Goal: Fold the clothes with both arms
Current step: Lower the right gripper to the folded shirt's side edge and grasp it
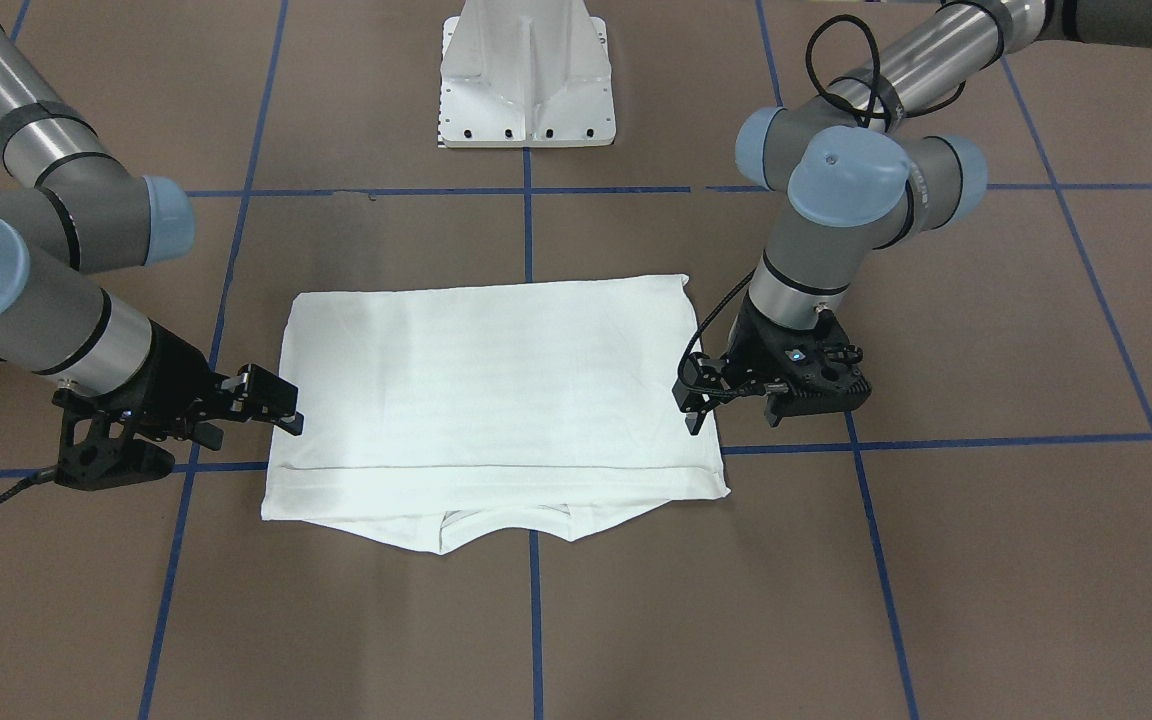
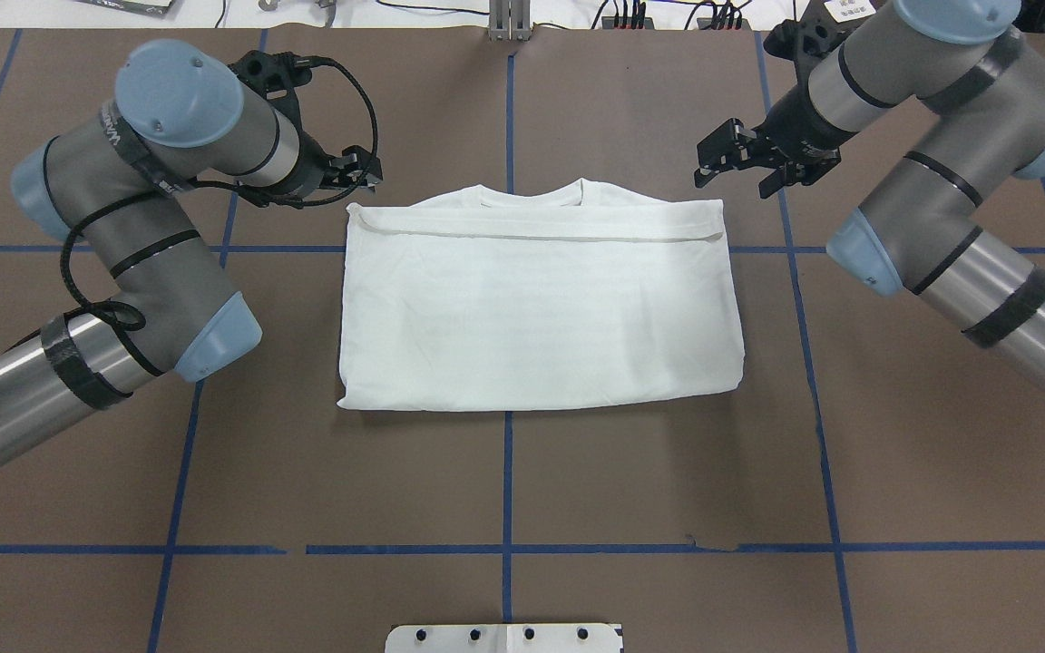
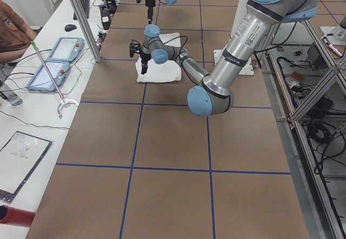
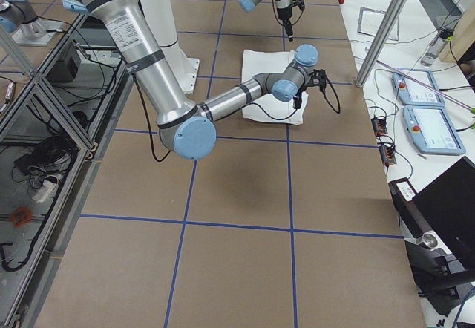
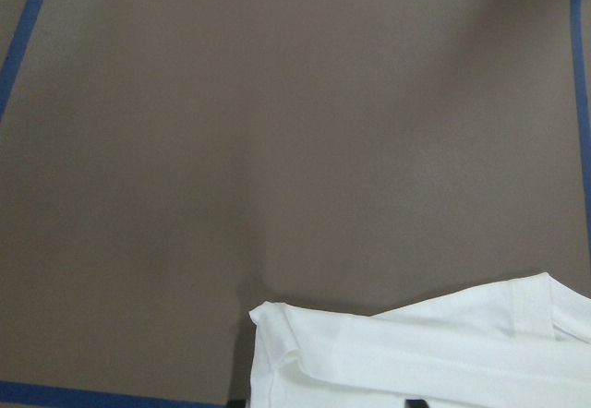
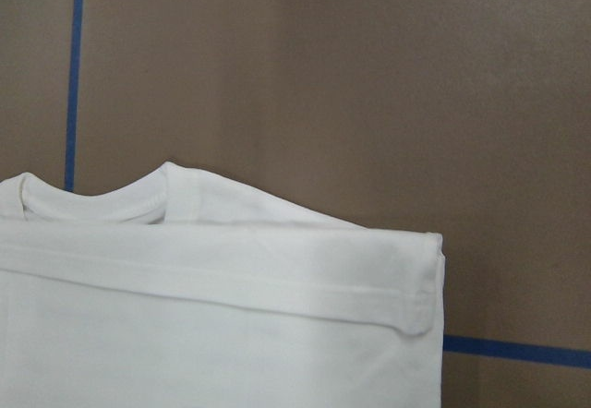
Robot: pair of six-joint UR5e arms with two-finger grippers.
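Observation:
The white shirt (image 2: 541, 308) lies folded into a flat rectangle at mid-table, its ribbed collar (image 2: 532, 192) peeking out at the far edge. A hem band runs across the top layer near that edge. My left gripper (image 2: 366, 172) hovers just beyond the shirt's far-left corner, open and holding nothing. My right gripper (image 2: 731, 168) hangs off the far-right corner, open too. In the front-facing view, the left gripper (image 1: 693, 405) and right gripper (image 1: 281, 405) flank the shirt (image 1: 496, 390). The wrist views show mostly table and part of the shirt.
The brown table (image 2: 522, 472) is gridded with blue tape lines. The white pedestal base (image 1: 526, 90) stands on the robot's side. A side bench with tablets (image 3: 54, 60) and a seated person (image 3: 11, 33) lies beyond the far edge.

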